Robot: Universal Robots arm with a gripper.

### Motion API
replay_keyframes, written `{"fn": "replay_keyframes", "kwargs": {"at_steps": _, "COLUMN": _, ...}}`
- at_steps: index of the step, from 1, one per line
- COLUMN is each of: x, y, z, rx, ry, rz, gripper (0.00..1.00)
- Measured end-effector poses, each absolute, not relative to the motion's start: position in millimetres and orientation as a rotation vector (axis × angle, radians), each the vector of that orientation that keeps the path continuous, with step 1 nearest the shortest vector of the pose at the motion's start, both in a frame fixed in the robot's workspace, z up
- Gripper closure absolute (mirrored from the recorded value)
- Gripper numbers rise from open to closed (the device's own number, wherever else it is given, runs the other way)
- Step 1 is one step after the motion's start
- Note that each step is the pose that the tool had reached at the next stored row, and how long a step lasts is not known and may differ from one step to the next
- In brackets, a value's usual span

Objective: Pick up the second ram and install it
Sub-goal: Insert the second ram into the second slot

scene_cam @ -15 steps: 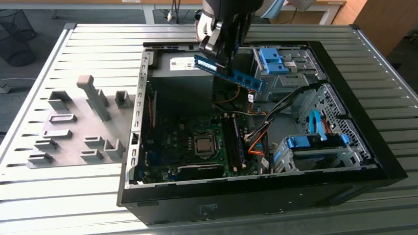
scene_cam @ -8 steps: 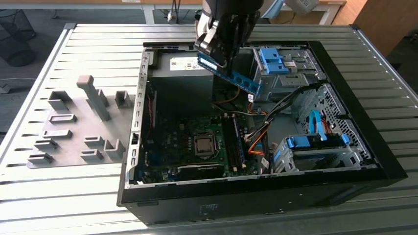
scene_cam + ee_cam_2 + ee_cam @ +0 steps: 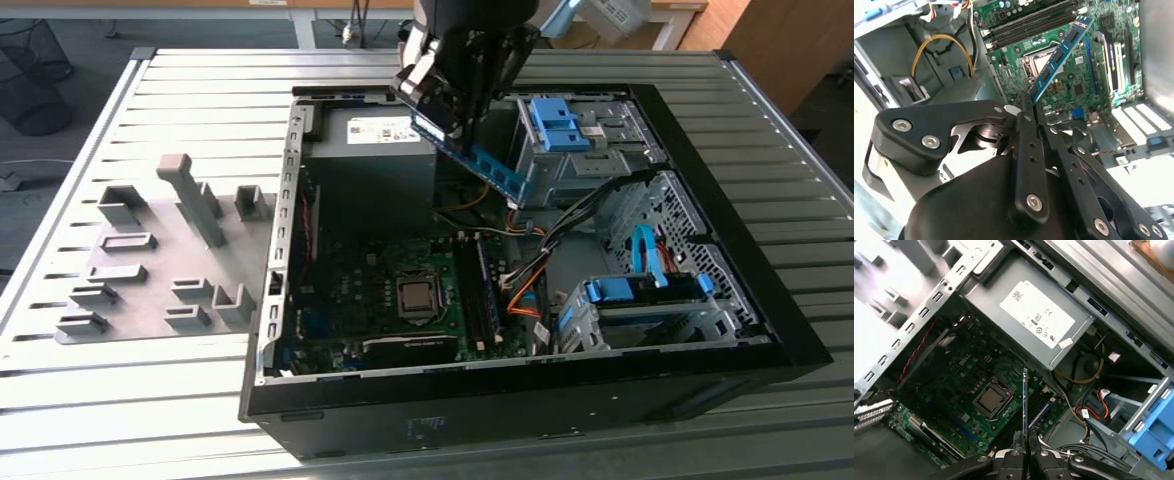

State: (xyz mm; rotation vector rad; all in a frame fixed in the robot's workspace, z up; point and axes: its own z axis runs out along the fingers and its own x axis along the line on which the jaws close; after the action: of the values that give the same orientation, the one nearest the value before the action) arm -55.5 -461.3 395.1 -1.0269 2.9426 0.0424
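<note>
On the exterior view's left, grey holder blocks (image 3: 160, 255) stand on the slatted table (image 3: 80, 390), well apart from the work. Beside them lies the open computer case (image 3: 534, 400), its motherboard (image 3: 387, 300) facing up with the processor socket (image 3: 416, 297) near the middle and the memory slots (image 3: 477, 290) just beside it toward the exterior view's right. The gripper (image 3: 461, 125) hangs above the case near the power supply (image 3: 374, 128), its fingers (image 3: 1029, 125) clamped around the middle of the second ram (image 3: 483, 160), which is held clear of the board and touches nothing else.

In the exterior view the stick's long axis slopes down through the fingers toward the exterior view's right, its lower end pointing at the drive cage (image 3: 574, 140). In the second wrist view the blue board with its black chips reaches away from the fingers over the motherboard; in the first wrist view it shows edge-on as a thin line above the socket.

To do this step well, as I judge it, the stick's long axis should be brought parallel to an empty slot and its contact edge level before it descends, since it now hangs tilted. A skewed entry could jam one end. The orange and black cables (image 3: 523, 275) beside the slots need to stay clear of the path.
</note>
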Motion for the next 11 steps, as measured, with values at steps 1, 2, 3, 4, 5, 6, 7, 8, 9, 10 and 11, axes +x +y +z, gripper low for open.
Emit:
{"fn": "replay_keyframes", "kwargs": {"at_steps": 1, "x": -55.5, "y": -461.3, "z": 395.0, "rx": -1.002, "ry": 2.951, "rz": 0.042, "gripper": 0.86}}
{"fn": "replay_keyframes", "kwargs": {"at_steps": 2, "x": -55.5, "y": -461.3, "z": 395.0, "rx": -0.976, "ry": 2.959, "rz": 0.042, "gripper": 0.86}}
{"fn": "replay_keyframes", "kwargs": {"at_steps": 3, "x": -55.5, "y": -461.3, "z": 394.9, "rx": -0.950, "ry": 2.967, "rz": 0.041, "gripper": 0.86}}
{"fn": "replay_keyframes", "kwargs": {"at_steps": 4, "x": -55.5, "y": -461.3, "z": 394.8, "rx": -0.925, "ry": 2.975, "rz": 0.041, "gripper": 0.86}}
{"fn": "replay_keyframes", "kwargs": {"at_steps": 5, "x": -55.5, "y": -461.3, "z": 394.8, "rx": -0.896, "ry": 2.984, "rz": 0.040, "gripper": 0.86}}
{"fn": "replay_keyframes", "kwargs": {"at_steps": 6, "x": -55.5, "y": -461.3, "z": 394.7, "rx": -0.870, "ry": 2.991, "rz": 0.040, "gripper": 0.86}}
{"fn": "replay_keyframes", "kwargs": {"at_steps": 7, "x": -55.5, "y": -461.3, "z": 394.7, "rx": -0.842, "ry": 2.999, "rz": 0.040, "gripper": 0.86}}
{"fn": "replay_keyframes", "kwargs": {"at_steps": 8, "x": -55.5, "y": -461.3, "z": 394.6, "rx": -0.815, "ry": 3.006, "rz": 0.040, "gripper": 0.86}}
{"fn": "replay_keyframes", "kwargs": {"at_steps": 9, "x": -55.5, "y": -461.3, "z": 394.5, "rx": -0.788, "ry": 3.013, "rz": 0.039, "gripper": 0.86}}
{"fn": "replay_keyframes", "kwargs": {"at_steps": 10, "x": -55.5, "y": -461.3, "z": 394.4, "rx": -0.761, "ry": 3.020, "rz": 0.039, "gripper": 0.86}}
{"fn": "replay_keyframes", "kwargs": {"at_steps": 11, "x": -55.5, "y": -461.3, "z": 394.3, "rx": -0.732, "ry": 3.027, "rz": 0.038, "gripper": 0.86}}
